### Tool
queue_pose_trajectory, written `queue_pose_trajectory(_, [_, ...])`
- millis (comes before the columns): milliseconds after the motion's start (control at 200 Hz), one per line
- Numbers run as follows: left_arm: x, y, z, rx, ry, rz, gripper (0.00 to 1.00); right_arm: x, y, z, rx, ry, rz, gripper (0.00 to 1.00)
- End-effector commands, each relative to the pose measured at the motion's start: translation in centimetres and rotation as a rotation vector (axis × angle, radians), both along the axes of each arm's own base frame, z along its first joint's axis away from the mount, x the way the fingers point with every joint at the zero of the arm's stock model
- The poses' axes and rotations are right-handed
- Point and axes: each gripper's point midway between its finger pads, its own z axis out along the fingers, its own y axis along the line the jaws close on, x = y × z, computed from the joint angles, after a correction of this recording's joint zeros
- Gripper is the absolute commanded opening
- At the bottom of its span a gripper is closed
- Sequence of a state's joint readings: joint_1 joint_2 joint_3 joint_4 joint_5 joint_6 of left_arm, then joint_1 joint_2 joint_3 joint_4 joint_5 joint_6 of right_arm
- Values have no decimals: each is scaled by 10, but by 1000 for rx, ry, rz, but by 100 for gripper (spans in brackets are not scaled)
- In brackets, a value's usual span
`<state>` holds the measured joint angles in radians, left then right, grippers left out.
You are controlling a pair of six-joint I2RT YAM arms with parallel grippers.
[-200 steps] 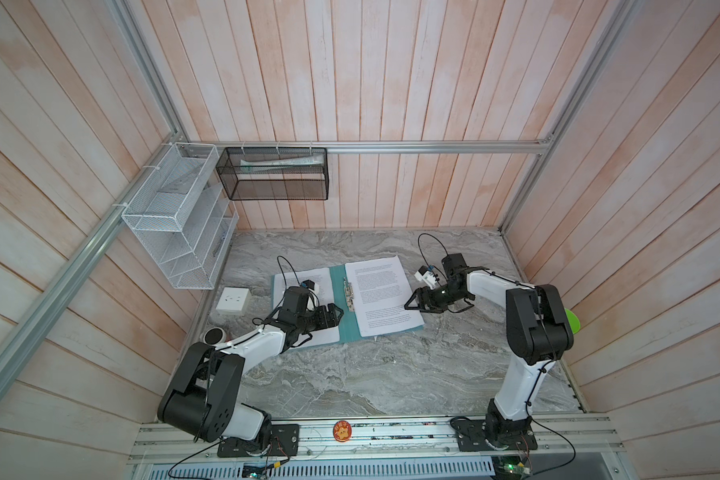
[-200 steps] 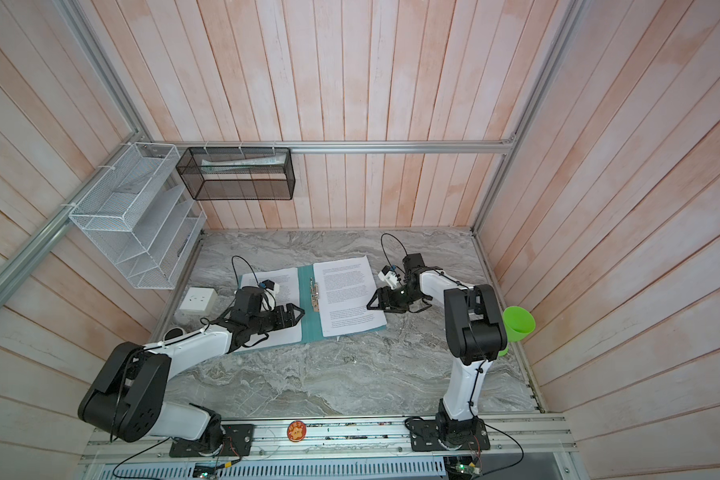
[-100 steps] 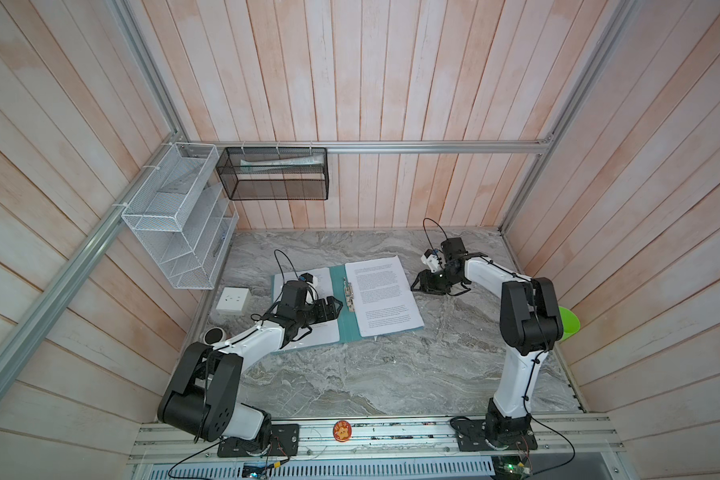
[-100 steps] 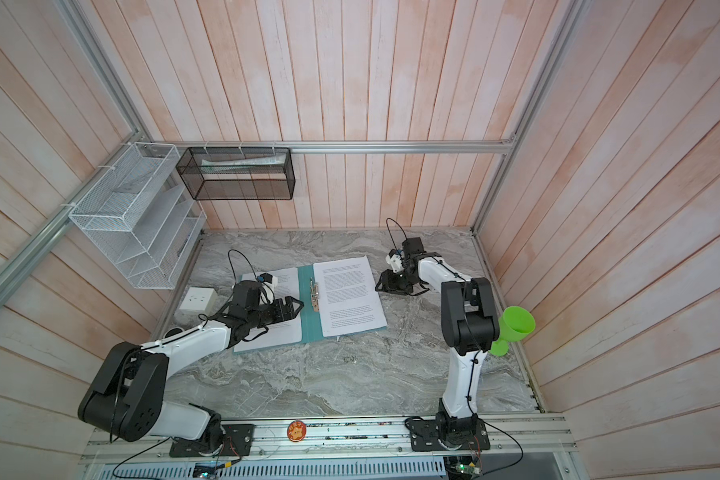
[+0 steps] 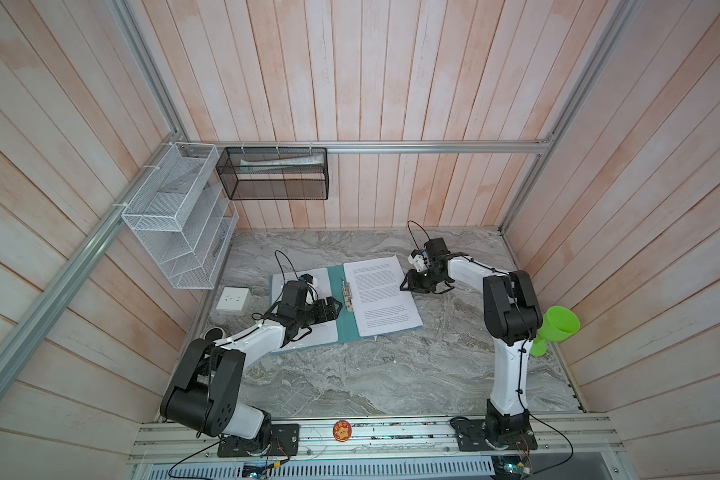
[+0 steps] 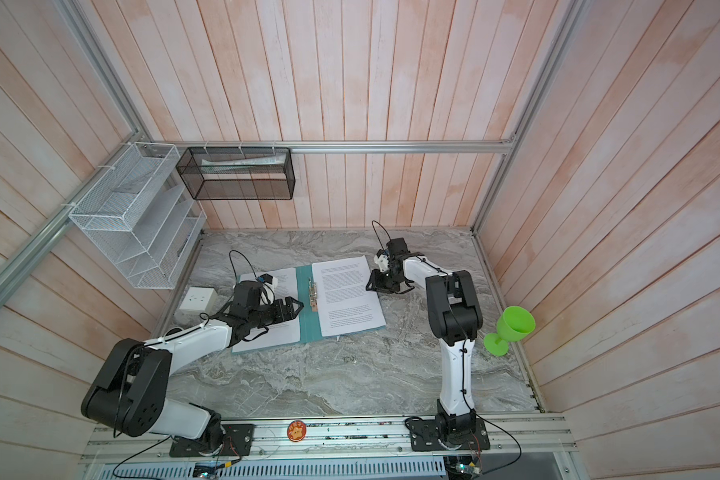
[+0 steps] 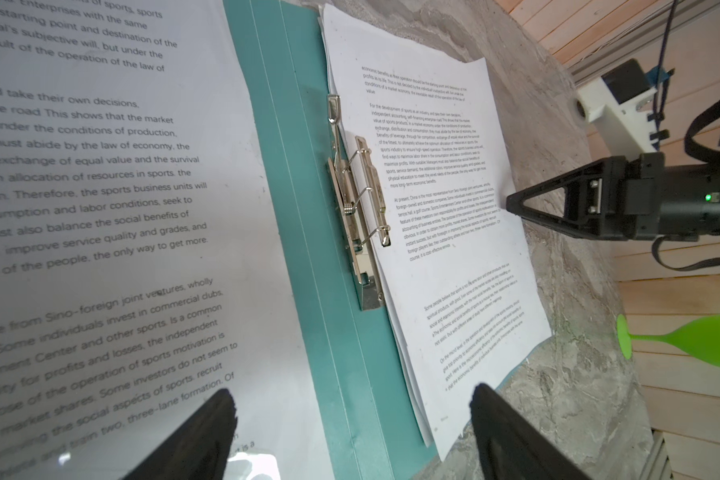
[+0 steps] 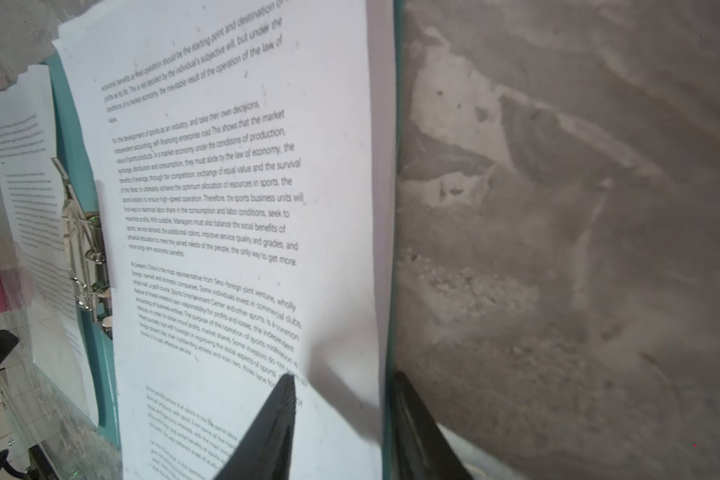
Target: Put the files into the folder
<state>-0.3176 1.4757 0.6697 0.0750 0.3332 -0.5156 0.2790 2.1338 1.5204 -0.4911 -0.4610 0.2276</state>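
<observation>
The teal folder point(image 5: 336, 320) point(image 6: 305, 320) lies open on the marble table, its metal clip point(image 7: 358, 199) along the spine. A stack of printed files point(image 5: 383, 299) point(image 7: 454, 270) point(image 8: 225, 166) rests on its right half. Another printed sheet point(image 7: 100, 187) covers the left half. My left gripper point(image 5: 337, 305) point(image 7: 352, 392) hovers open over the spine, holding nothing. My right gripper point(image 5: 403, 286) point(image 8: 342, 377) sits at the right edge of the stack. One finger is over the top sheet, the other outside the folder's edge point(image 8: 393, 208), with a gap still between them.
A white wire rack point(image 5: 175, 224) and a black mesh basket point(image 5: 275, 174) hang on the back-left walls. A white socket box point(image 5: 233, 300) sits left of the folder. A green goblet point(image 5: 555, 328) stands by the right wall.
My right gripper has shifted inward onto the stack's right edge and its jaws have narrowed. The left arm has barely moved and stays open.
</observation>
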Motion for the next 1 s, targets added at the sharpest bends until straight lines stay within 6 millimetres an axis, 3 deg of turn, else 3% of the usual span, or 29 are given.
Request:
queue_pose_trajectory(0, [8, -2, 8, 1, -27, -9, 90, 5, 1, -2, -44, -2, -12, 40])
queue_pose_trajectory(265, [8, -2, 6, 2, -23, -11, 90, 1, 5, 8, -73, -10, -11, 42])
queue_pose_trajectory(775, [6, -2, 4, -4, -18, -10, 90, -5, 16, 8, -69, -4, 19, 43])
queue_pose_trajectory(990, [6, -1, 3, -2, -19, -9, 90, -5, 11, 11, -94, -10, 20, 44])
